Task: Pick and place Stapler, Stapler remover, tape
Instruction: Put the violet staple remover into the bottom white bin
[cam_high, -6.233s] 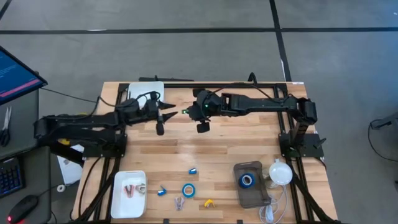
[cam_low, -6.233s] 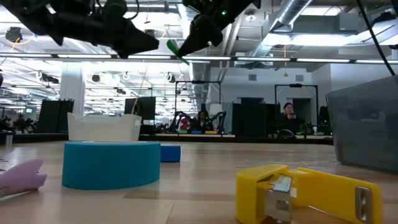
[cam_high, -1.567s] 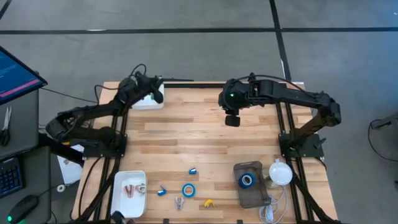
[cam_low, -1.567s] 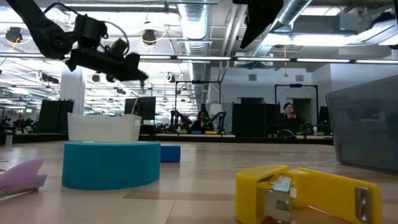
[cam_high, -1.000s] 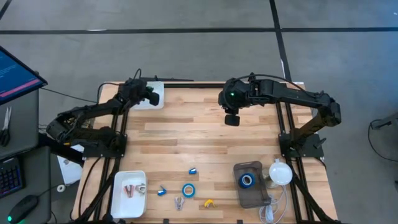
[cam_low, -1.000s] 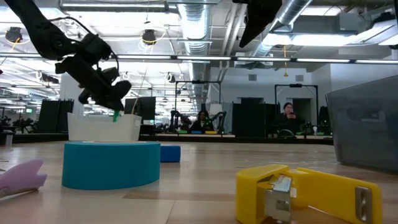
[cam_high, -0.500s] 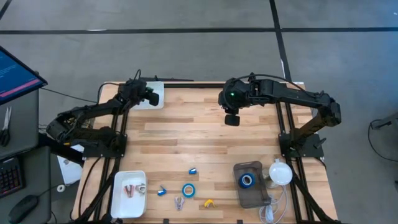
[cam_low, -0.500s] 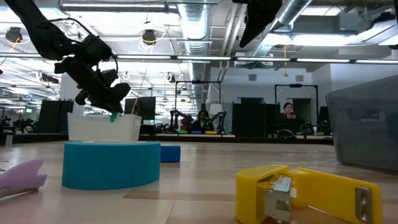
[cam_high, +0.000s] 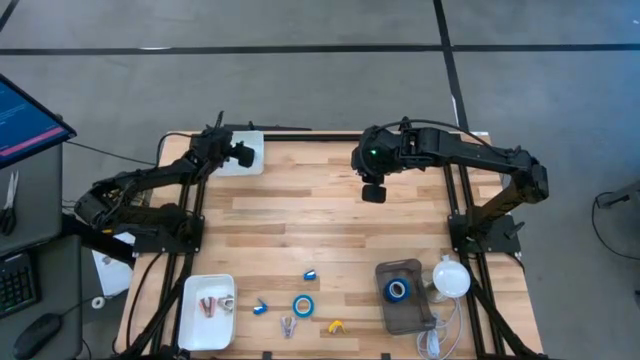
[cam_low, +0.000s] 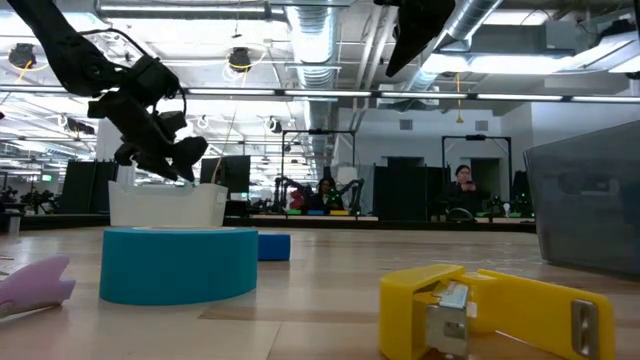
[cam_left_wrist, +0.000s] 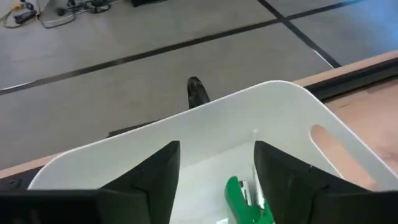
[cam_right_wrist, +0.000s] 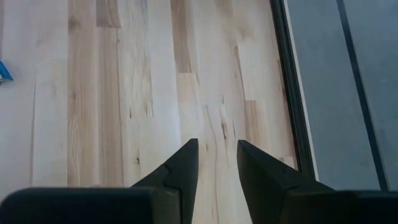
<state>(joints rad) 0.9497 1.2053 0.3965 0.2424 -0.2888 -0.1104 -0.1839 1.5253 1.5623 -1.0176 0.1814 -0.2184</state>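
My left claw (cam_left_wrist: 214, 171) hangs over the white bin (cam_high: 246, 155) at the far left corner of the counter (cam_high: 330, 235). Its fingers are spread wide, with nothing between them. In the left wrist view a small green stapler remover (cam_left_wrist: 245, 199) lies inside the bin, just below the gap between my fingers; it is bright green with a pale metal part beside it. Whether it touches the bin wall I cannot tell.

My right claw (cam_right_wrist: 216, 163) hangs above the far middle of the counter, over bare wood. Its fingers stand a narrow gap apart and pinch nothing.

Tape: one blue tape roll (cam_high: 302, 306) lies flat near the front edge of the counter, bright blue ring, white core. In the low view it shows as a broad blue drum (cam_low: 180, 263) close to the camera. A second blue roll (cam_high: 397, 290) sits inside the dark clear box (cam_high: 405, 315) at front right. Two smaller blue pieces (cam_high: 310, 274) and (cam_high: 260, 308) lie near the first roll, apart from each other; too small to tell their shape.

A yellow stapler (cam_low: 495, 310) lies on the counter near the front, just right of the flat roll. A pale purple item (cam_low: 35, 282) lies left of that roll, low view. A white tray (cam_high: 190, 320) at front left holds small reddish items.
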